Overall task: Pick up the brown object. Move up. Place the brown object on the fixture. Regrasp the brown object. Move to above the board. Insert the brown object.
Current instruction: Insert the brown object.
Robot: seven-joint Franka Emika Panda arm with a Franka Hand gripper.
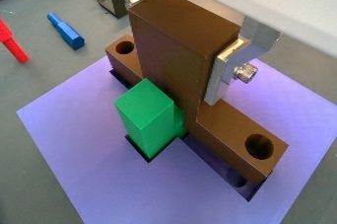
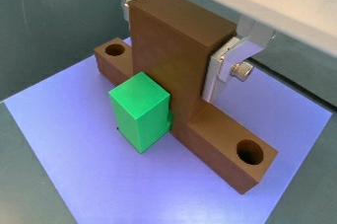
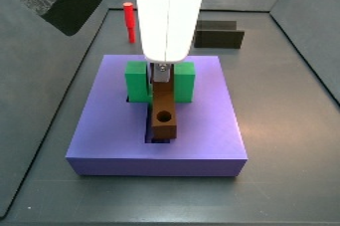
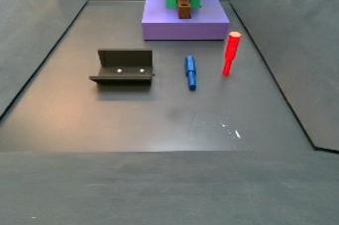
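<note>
Right up close in both wrist views is the brown T-shaped wooden block [image 2: 178, 90], and my end effector [image 1: 178, 36] is clamped on its tall upright part, silver finger plates pressed flat against two opposite faces. You can see one finger [image 2: 227, 68] with its bolt hugging the side, so the opening is exactly the width of that upright, nothing more.

Where it sits: the long bar of the brown block, with a round hole near each end, is held just above the slot of the purple square board [image 3: 200, 120]. In a wrist view a sliver of dark slot shows around the bar, so I'd guess it's not seated yet, still above the slot and a little off to one side. A green cube-like block [image 1: 148, 114] is standing in the board right beside the brown upright, looks like touching or just about.

Gripping the upright makes sense to me: it keeps the bar level and the fingers clear of the board and the green piece while pushing down.

Further off on the grey table [image 4: 159, 120]: the dark L-shaped fixture [image 4: 122, 67] well apart on the left, plus a blue stick [image 4: 191, 71] and a red peg [image 4: 231, 53] near the board.
</note>
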